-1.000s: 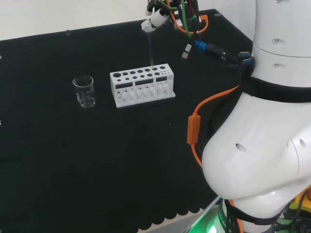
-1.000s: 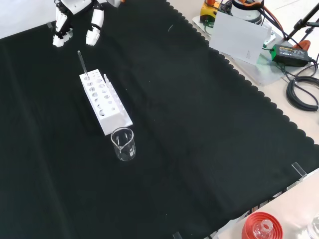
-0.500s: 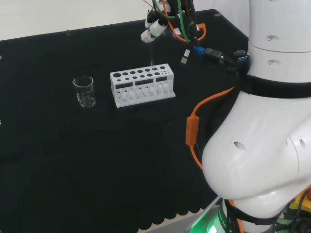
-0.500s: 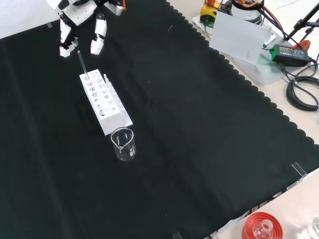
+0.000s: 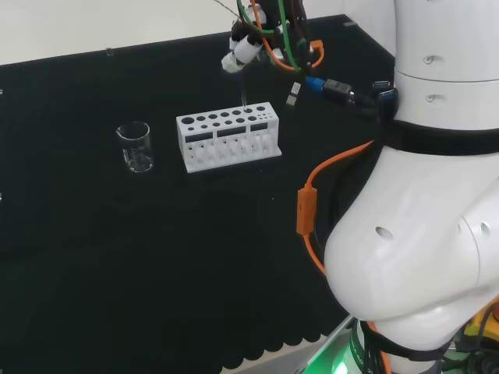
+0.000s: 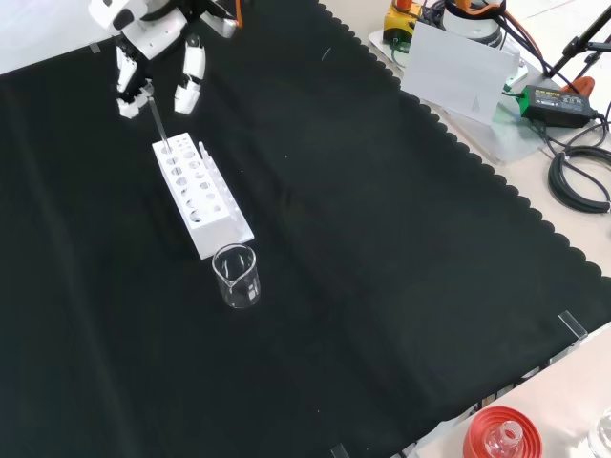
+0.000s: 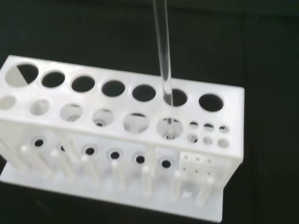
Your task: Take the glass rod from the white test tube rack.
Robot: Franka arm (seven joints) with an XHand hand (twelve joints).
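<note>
Thin clear glass rod (image 7: 162, 51) standing upright in white test tube rack (image 6: 196, 196), upper left of front view, rod top between the spread, straight fingers (image 6: 187, 84) of the hand (image 6: 143, 29), contact unclear

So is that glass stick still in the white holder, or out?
Still in. The glass rod stands upright in a hole of the white rack, and the hand is above it, not gripping it.

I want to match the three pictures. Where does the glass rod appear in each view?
Head view: the glass rod rises from a hole near the right end of the white test tube rack, just below the hand.
Front view: it stands at the rack's far, upper end, its top between the fingers.
Wrist view: it runs up from the second large hole from one end.
Shared landmark: the rack.
</note>
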